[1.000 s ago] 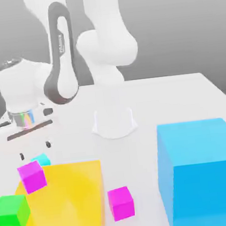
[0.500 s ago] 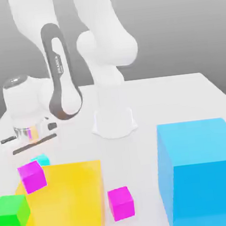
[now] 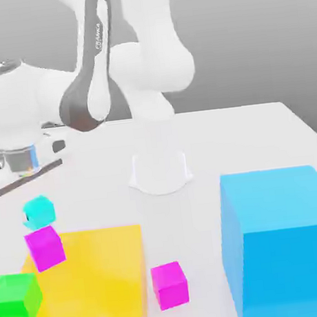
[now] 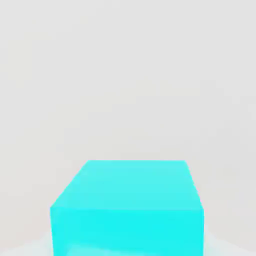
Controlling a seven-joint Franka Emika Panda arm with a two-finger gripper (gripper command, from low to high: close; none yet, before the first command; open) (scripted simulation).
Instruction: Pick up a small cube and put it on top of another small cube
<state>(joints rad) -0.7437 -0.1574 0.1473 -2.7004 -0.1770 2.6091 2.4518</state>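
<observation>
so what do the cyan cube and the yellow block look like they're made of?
Both are simulator renders, so this is a guess. Cyan cube: smooth, uniform colour with no grain or texture, perhaps plastic; in the hand view its faces look slightly translucent. Yellow block: flat, matte, evenly coloured with sharp edges, like painted plastic or wood.

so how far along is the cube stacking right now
Done: the gripper is shut on the small cyan cube, which sits higher in the exterior view than the magenta cube on the yellow block, apparently lifted off the table. In hand: carrying it. Left: setting it on a magenta cube, that one or the magenta cube on the table, and releasing.
</observation>
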